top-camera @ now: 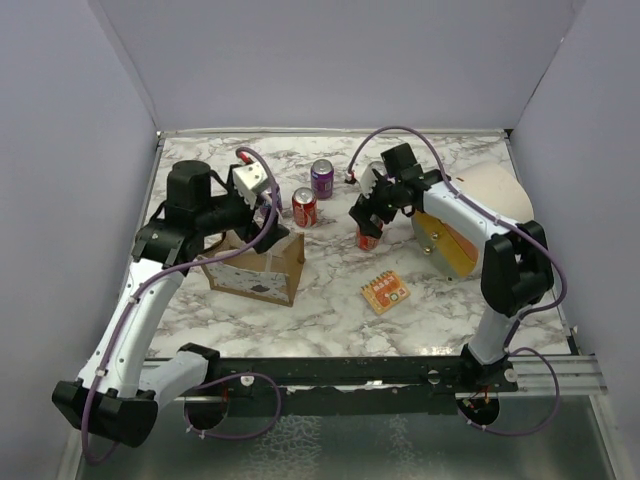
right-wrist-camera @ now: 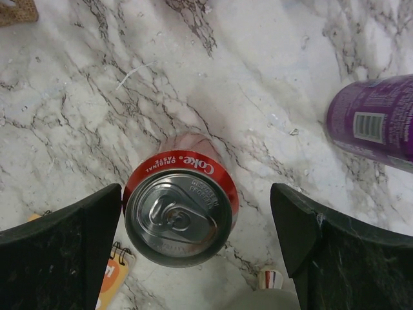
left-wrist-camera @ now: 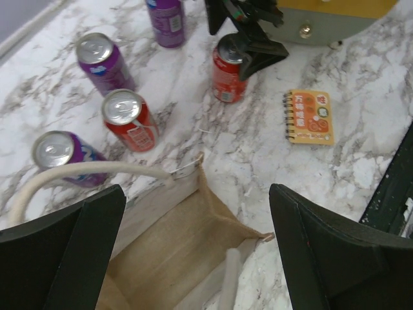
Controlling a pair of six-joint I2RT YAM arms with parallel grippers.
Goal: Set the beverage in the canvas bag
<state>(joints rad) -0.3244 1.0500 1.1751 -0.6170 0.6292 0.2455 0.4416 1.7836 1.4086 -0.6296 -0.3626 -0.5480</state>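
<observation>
The tan canvas bag (top-camera: 255, 265) stands open on the marble table, with a white rope handle (left-wrist-camera: 90, 170) and a bare inside (left-wrist-camera: 174, 252). My left gripper (top-camera: 264, 222) hovers open and empty just above the bag's mouth (left-wrist-camera: 197, 194). A red Coke can (right-wrist-camera: 181, 210) stands upright right of the bag (top-camera: 368, 238). My right gripper (top-camera: 368, 222) is open around it from above (right-wrist-camera: 195, 194). Its left finger (right-wrist-camera: 64, 245) is close against the can. The right finger (right-wrist-camera: 335, 245) is well apart from it.
A second red can (top-camera: 304, 207) and a purple can (top-camera: 322, 177) stand behind the bag; the left wrist view shows two more purple cans (left-wrist-camera: 103, 61) (left-wrist-camera: 61, 155). An orange notebook (top-camera: 385, 293) lies front right. A yellow and white bulky object (top-camera: 450, 245) lies under the right arm.
</observation>
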